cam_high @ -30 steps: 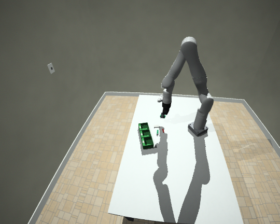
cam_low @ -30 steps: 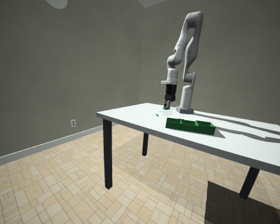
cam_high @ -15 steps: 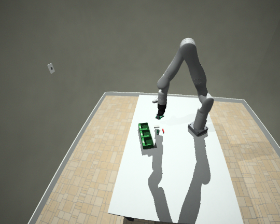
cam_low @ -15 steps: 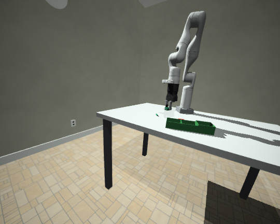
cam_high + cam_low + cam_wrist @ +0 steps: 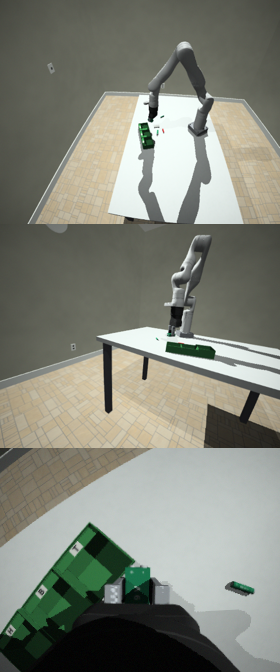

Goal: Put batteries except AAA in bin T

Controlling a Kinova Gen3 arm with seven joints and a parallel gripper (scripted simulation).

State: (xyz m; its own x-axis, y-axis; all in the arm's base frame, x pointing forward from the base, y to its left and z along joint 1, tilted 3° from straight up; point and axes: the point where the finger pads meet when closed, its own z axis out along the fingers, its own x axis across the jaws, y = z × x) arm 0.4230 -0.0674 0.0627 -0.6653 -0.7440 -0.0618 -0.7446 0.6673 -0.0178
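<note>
my arm (image 5: 189, 65) rises from its base, folds at a high elbow and drops the wrist straight down over the white table (image 5: 181, 181). the green three-compartment bin row (image 5: 145, 136) lies at about seven o'clock from my gripper (image 5: 136, 591) in the top view. my fingers are part-closed on a green block battery (image 5: 136, 578), hanging just beside the row's end compartment. only the wrist view shows white labels on the compartments, each with a letter; their contents i cannot make out. a small green battery (image 5: 241, 586) lies at three o'clock.
</note>
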